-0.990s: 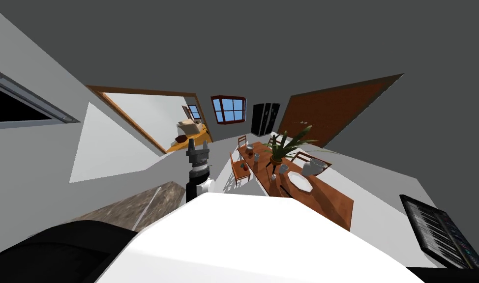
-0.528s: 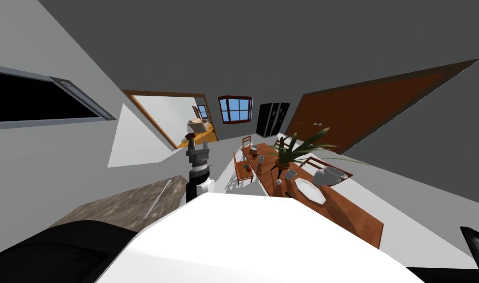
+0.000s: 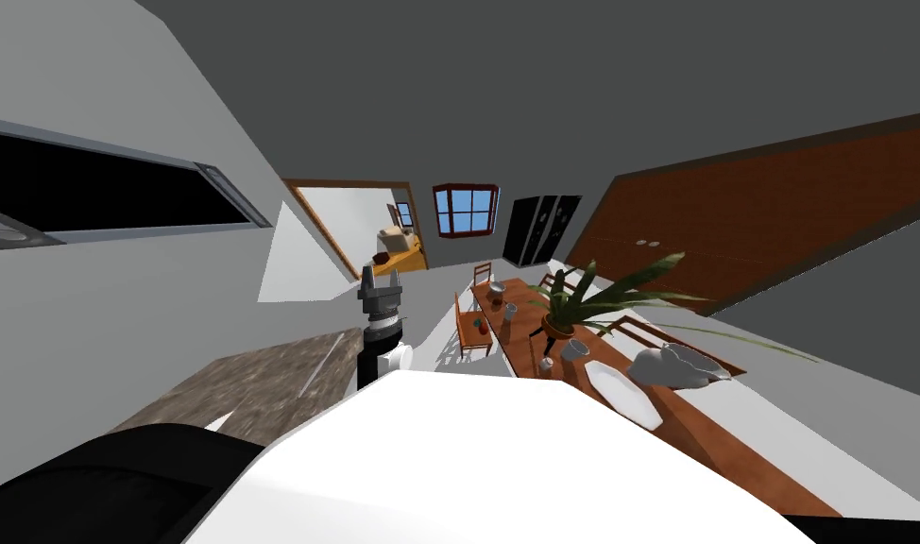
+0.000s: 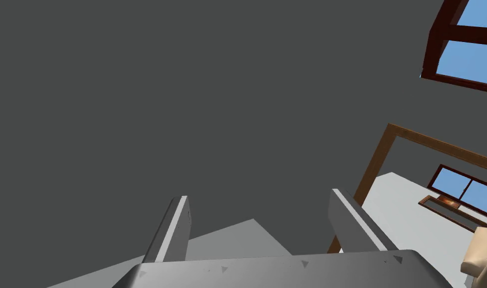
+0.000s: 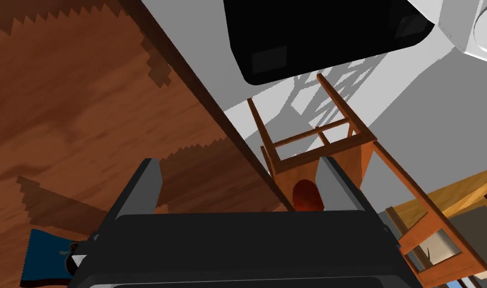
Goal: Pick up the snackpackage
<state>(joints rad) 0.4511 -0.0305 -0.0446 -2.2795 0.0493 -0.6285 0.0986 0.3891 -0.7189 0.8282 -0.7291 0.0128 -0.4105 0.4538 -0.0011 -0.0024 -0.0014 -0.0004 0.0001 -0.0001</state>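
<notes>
No snack package stands out for certain. A flat blue thing lies on the wooden table beside my right gripper's body; what it is I cannot tell. My right gripper hangs open over the table's edge. Beyond its fingers stands a wooden chair with a small red round thing on the seat. My left gripper is raised in front of my chest, open and empty, pointing at blank wall, with a doorway off to the right.
The long table runs along my right with a potted plant, a white plate, a white jug and cups. A chair stands on its near side. A marbled counter lies to my left.
The whole head picture has swung: table, window and doorway slid right and the table looms nearer, so I have turned and moved. The left arm keeps its pose.
</notes>
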